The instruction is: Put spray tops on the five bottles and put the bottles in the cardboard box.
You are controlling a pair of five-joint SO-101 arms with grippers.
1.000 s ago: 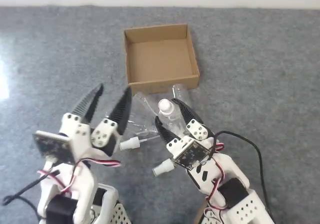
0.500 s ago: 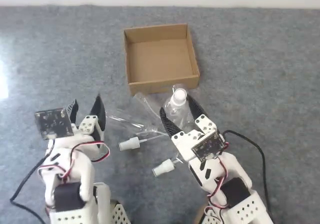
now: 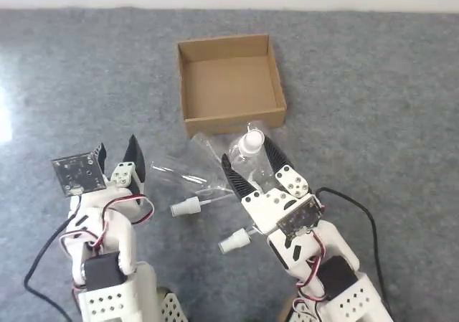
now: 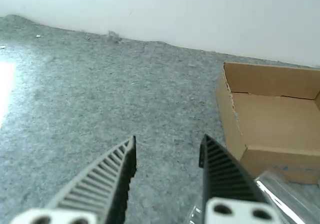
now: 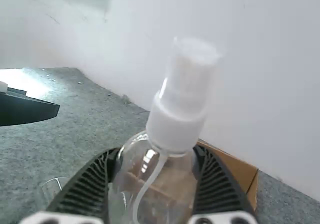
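The right pincer is clamped on a clear bottle, one finger on each side of the body just below the shoulder. This bottle carries a white spray top on its neck; in the right wrist view the spray top stands above the pincer, and its dip tube runs down inside the bottle. The held bottle is just in front of the near wall of the cardboard box, outside it. The box is open at the top, and its floor is bare cardboard. The left pincer is apart and holds nothing. It is over the grey surface, well to the side of the box. In the left wrist view the pincer shows surface between its two fingers, with the cardboard box beyond and to one side. Other clear bottles lie on their sides on the surface between the two arms, without tops; their exact number cannot be determined. Two loose spray tops lie near them: one spray top with its tube pointing toward the right arm, and a second spray top closer to the right arm's base.
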